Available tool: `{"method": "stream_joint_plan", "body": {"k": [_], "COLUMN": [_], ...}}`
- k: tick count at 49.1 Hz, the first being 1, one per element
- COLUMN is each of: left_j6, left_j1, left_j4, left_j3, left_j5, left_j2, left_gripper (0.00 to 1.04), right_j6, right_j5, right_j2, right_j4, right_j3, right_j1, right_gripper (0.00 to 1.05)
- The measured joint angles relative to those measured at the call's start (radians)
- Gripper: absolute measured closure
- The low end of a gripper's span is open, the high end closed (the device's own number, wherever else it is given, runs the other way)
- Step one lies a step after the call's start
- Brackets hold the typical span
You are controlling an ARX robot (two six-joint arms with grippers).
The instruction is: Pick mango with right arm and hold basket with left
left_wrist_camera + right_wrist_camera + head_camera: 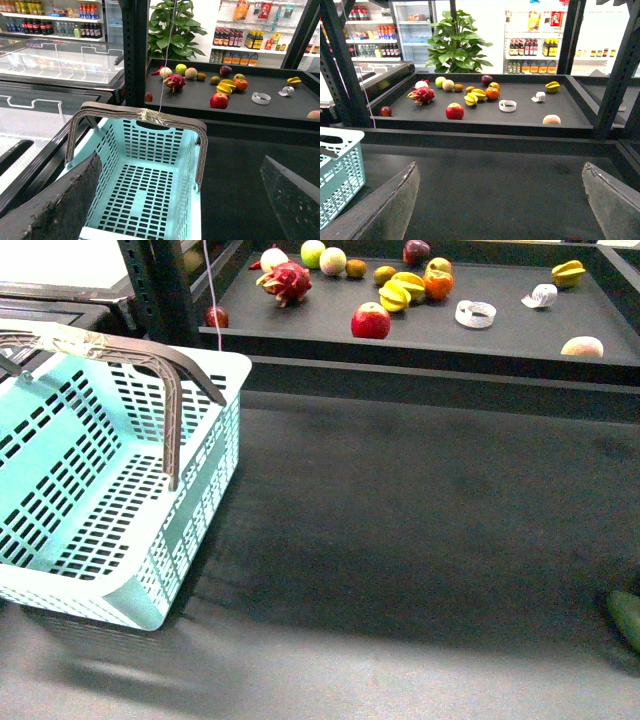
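The mango is a smooth yellow oval on the raised black shelf, partly behind a ridged yellow fruit; it also shows in the wrist views as the mango and the mango. The turquoise basket stands at the table's left with its grey-brown handles up. My left gripper hangs open above the basket, with one finger over its inside and the other over the dark table. My right gripper is open over bare table, well short of the shelf. Neither gripper shows in the front view.
The shelf has a raised front lip and holds a red apple, a dragon fruit, an orange fruit, a white tape roll, a white garlic-like bulb and a pale fruit. Black uprights flank it. A dark green object sits at the table's right edge.
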Motion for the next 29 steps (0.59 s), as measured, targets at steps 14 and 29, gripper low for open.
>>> {"method": "stream_joint_plan", "body": {"k": [14, 29], "left_j6": [0.0, 0.0], "left_j1": [0.0, 0.0], "left_j4": [0.0, 0.0], "left_j3": [0.0, 0.0], "left_j5": [0.0, 0.0], "left_j2": [0.0, 0.0], "left_gripper": [0.08, 0.08], "right_j6": [0.0, 0.0], "right_j5": [0.0, 0.0], "right_j2": [0.0, 0.0], "right_j4": [0.0, 0.0], "right_j3": [0.0, 0.0], "right_j1": [0.0, 0.0], "right_gripper": [0.08, 0.08]}}
